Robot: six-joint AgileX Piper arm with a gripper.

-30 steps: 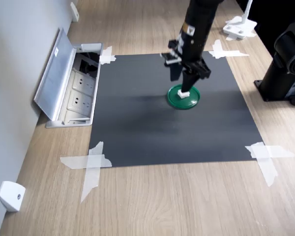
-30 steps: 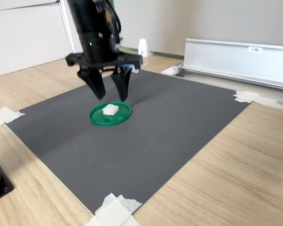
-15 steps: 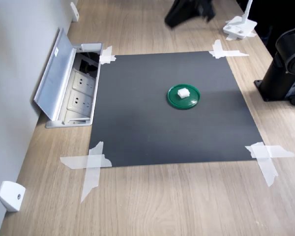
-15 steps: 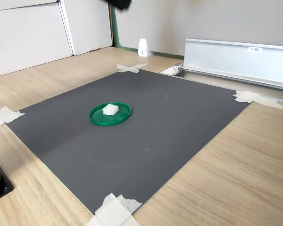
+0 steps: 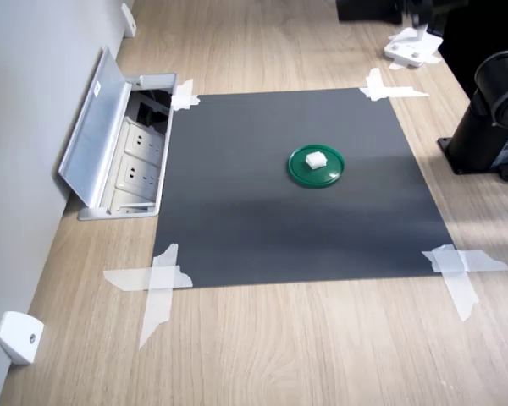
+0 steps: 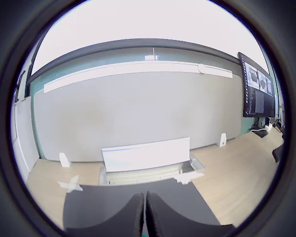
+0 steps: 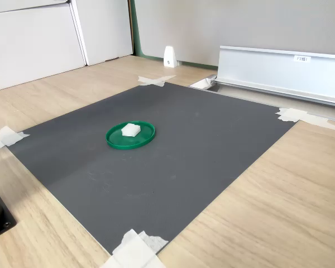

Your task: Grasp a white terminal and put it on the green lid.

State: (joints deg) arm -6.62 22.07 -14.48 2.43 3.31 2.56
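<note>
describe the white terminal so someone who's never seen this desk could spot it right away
Find the dark grey mat taped at its corners to the wooden desk. On it lies one round green lid, and the white terminal sits on top of it. It is a tiny blocky white piece, far smaller than the white tape strips.

The green lid (image 5: 317, 167) looks like glossy plastic; the white terminal (image 5: 316, 158) matt plastic. A matt black mat (image 7: 156, 162) covers the pale wood-grain table (image 5: 322, 347), beside a brushed-metal socket flap (image 5: 93, 127).

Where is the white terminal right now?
In both exterior views the terminal lies on the green lid, near the black mat's middle.
</note>
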